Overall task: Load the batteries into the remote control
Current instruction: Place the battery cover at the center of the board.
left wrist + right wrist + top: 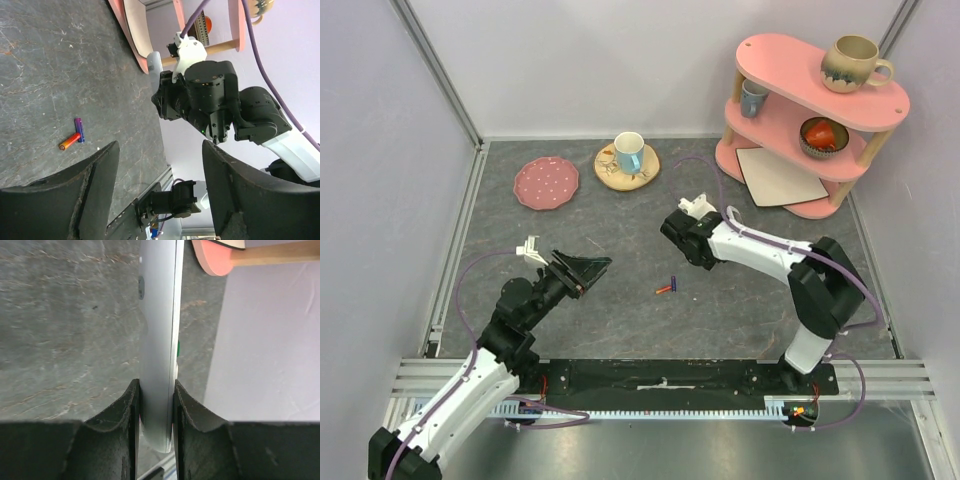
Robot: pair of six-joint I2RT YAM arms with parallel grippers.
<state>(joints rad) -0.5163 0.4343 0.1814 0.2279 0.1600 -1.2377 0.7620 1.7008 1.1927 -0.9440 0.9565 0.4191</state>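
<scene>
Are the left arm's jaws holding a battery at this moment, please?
No, the left jaws stand open with nothing between them, and two batteries lie on the table beyond.

Left gripper (160, 150) jaws spread wide, nothing between. Orange battery (69, 141) and purple battery (79, 129) touch at one end on the table (50, 60), near its middle. Right gripper (161, 92) beyond, remote control (155, 64) projecting from it.

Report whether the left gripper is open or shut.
Open. The left gripper shows its fingers wide apart with nothing between them; the batteries lie on the table beyond.
</scene>
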